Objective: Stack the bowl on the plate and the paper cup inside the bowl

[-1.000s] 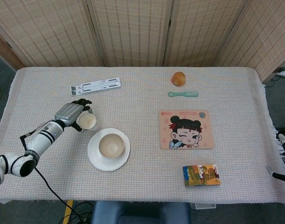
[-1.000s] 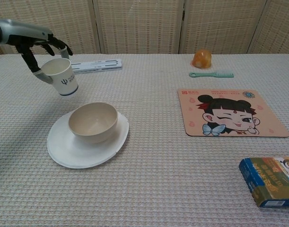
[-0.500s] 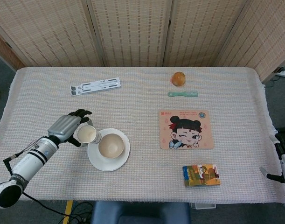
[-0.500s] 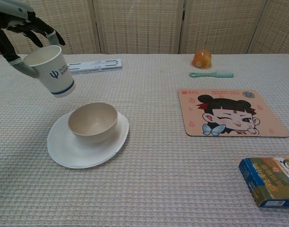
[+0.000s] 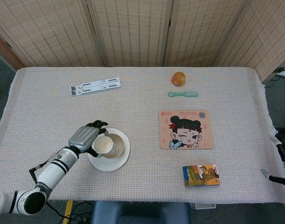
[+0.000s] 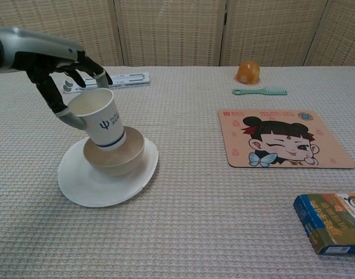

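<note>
One left hand [image 6: 64,81] around paper cup [image 6: 101,119]

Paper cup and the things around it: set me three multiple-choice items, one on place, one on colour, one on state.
1. Where is the bowl?
A. on the plate
B. on the cartoon mat
C. beside the comb

2. What colour is the comb?
A. red
B. green
C. black

3. How is the paper cup?
A. lying on the table
B. upside down on the plate
C. tilted, held by the left hand, base above the bowl

Answers: 1 A, bowl sits on the white plate; 2 B, it is mint green; 3 C, fingers grip its rim while it leans.
</note>
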